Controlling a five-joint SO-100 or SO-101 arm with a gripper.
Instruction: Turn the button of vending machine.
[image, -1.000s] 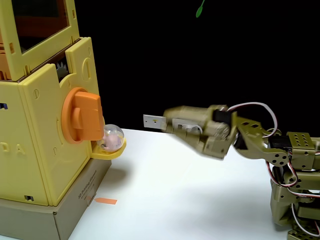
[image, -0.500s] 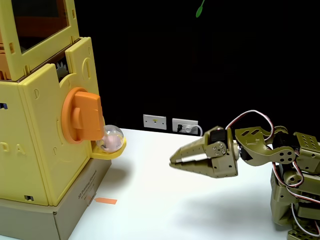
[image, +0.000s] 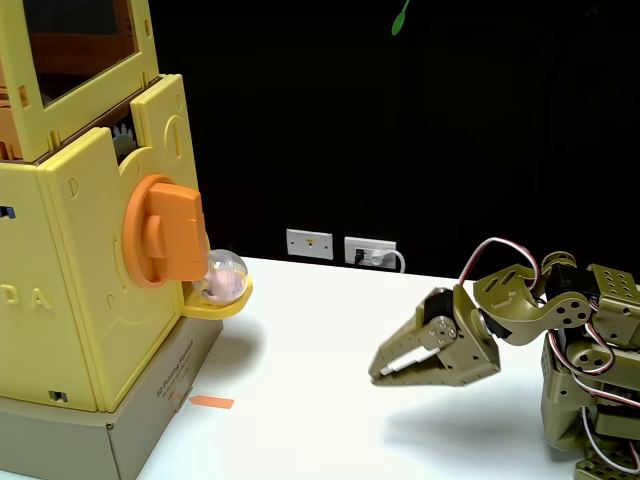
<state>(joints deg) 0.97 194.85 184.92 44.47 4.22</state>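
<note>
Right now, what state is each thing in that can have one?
Knob: bar upright, nothing gripping it.
Machine: standing upright on a grey box.
Tray: holds a clear capsule.
Capsule: closed, resting in the tray against the machine.
Gripper: jaws nearly closed, holding nothing, low over the table, apart from the machine.

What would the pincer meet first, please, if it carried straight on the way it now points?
Probably the white table: the pincer points left and slightly down, toward the grey box. Depth is unclear.
</note>
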